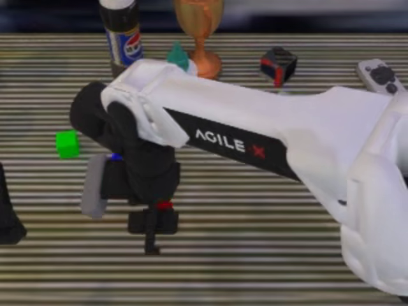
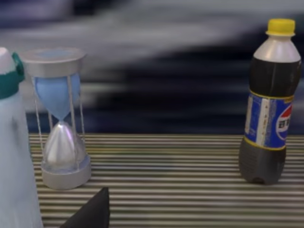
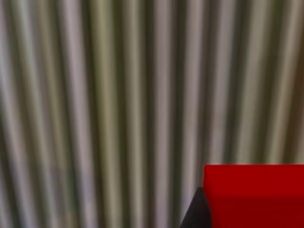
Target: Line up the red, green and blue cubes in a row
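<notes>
Top view has the right arm stretched across the striped table (image 1: pixel 255 255) from the right, with the right gripper (image 1: pixel 156 213) low over the left-centre area. Its fingers are clamped on the red cube (image 1: pixel 164 205), which only peeks out there; the right wrist view shows the red face pressed against a dark finger (image 3: pixel 194 213). Green cube (image 1: pixel 67 144) sits on the table further left, apart from the gripper. Blue cube (image 1: pixel 115 157) is just a sliver behind the wrist. Left gripper (image 1: pixel 9 220) is parked at the left edge, can't tell if it's open or closed. Cola bottle (image 1: pixel 123 35), goblet (image 1: pixel 200 32) and a black-and-red cube (image 1: pixel 278 65) stand along the far side.
</notes>
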### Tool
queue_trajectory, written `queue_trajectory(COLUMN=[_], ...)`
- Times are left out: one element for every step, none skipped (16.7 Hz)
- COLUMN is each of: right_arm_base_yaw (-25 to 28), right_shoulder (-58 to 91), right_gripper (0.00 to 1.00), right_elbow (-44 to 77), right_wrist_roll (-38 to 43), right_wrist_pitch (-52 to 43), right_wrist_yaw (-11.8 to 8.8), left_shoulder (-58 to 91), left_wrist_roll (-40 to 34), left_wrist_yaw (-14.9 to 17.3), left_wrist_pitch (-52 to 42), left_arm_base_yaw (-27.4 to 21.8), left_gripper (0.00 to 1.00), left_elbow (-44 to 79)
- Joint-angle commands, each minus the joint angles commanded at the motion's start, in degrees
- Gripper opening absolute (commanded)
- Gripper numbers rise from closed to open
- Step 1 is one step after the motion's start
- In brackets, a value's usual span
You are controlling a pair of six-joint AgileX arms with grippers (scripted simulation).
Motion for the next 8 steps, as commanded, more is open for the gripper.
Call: queue_trajectory(right_arm_base_yaw=[0.1, 0.3, 0.4, 0.5, 0.5, 0.5, 0.5, 0.5], right_shoulder=[0.3, 0.6, 0.8, 1.0, 1.1, 1.1, 1.1, 1.1], right_gripper=[0.0, 0.0, 0.0, 0.0, 0.0, 0.0, 0.0, 0.0], right_elbow=[-2.0, -3.9, -5.5, -6.7, -7.3, -7.3, -7.3, -7.3], right_wrist_roll=[-0.1, -0.3, -0.3, -0.3, -0.3, -0.3, -0.3, -0.3], right_wrist_pitch=[2.3, 4.6, 6.4, 7.6, 8.2, 8.3, 8.3, 8.3], right_wrist_yaw=[0.0, 0.0, 0.0, 0.0, 0.1, 0.1, 0.1, 0.1], left_shoulder=[0.0, 0.0, 0.0, 0.0, 0.0, 0.0, 0.0, 0.0], left_wrist_roll=[0.0, 0.0, 0.0, 0.0, 0.0, 0.0, 0.0, 0.0], left_wrist_yaw=[0.0, 0.0, 0.0, 0.0, 0.0, 0.0, 0.0, 0.0], left_wrist_pitch=[0.0, 0.0, 0.0, 0.0, 0.0, 0.0, 0.0, 0.0], left_arm_base_yaw=[0.0, 0.0, 0.0, 0.0, 0.0, 0.0, 0.0, 0.0], left_gripper=[1.0, 1.0, 1.0, 1.0, 1.0, 1.0, 1.0, 1.0], left_elbow=[0.0, 0.0, 0.0, 0.0, 0.0, 0.0, 0.0, 0.0])
